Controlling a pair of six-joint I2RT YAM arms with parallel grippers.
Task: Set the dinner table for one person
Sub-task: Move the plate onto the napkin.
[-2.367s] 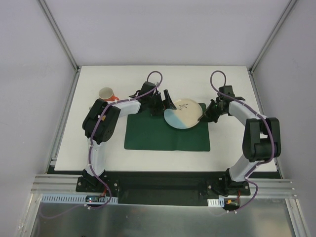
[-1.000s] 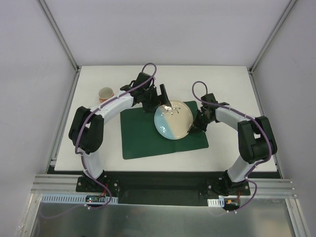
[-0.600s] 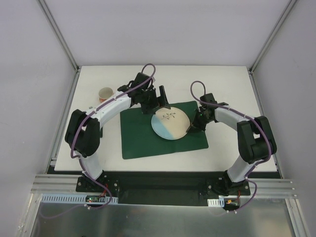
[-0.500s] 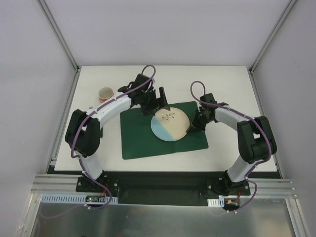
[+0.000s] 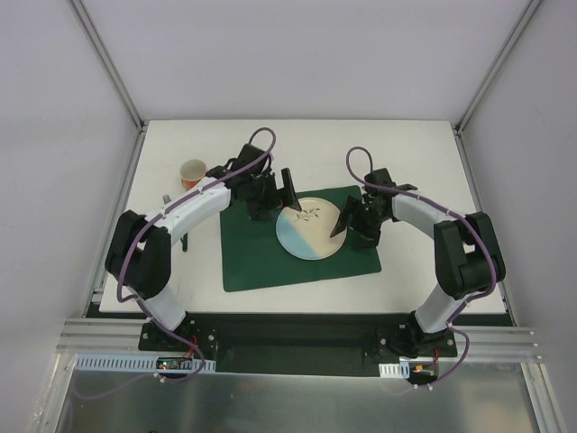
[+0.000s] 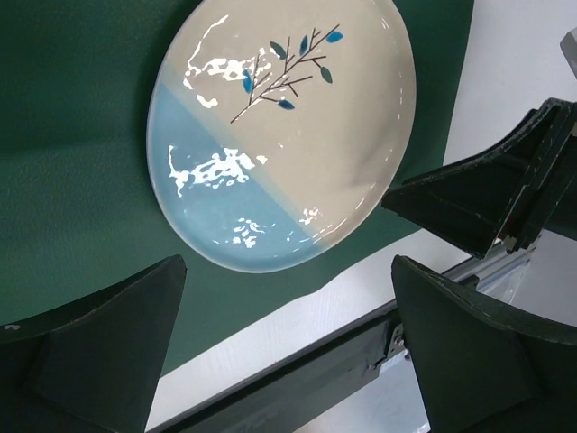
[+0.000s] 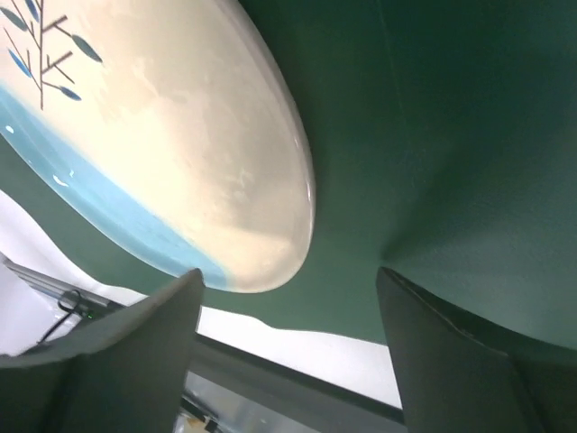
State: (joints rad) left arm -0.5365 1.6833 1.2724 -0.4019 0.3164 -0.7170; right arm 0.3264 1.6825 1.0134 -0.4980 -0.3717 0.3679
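White bench (image 5: 415,153): plain and matte, the widest surface in view. It carries everything else, and both arms reach over it from the near edge.
Placemat (image 5: 261,257): dark green rectangle lying flat near the middle of the bench, slightly skewed to the bench's edges.
Plate (image 5: 306,230): round and glossy, one half cream with a blue-leaved sprig, the other half pale blue. It lies flat on the right part of the placemat, its rim close to the mat's far edge.
Cup (image 5: 193,171): upright on the bare bench at the far left, orange-red on the outside, well apart from the placemat.
Left fingers (image 6: 99,352): spread wide with nothing between them but air, held above the plate's far-left side. The left wrist view looks down at a slant on the plate beyond the fingertips.
Right fingers (image 7: 469,361): parted, gripping nothing. They sit low over the placemat just beside the plate's right rim, and in the right wrist view the rim shows above the gap between them, partly overlapped by the left finger's tip.
Arms: left elbow out over the bench's left side, right elbow out over its right side.
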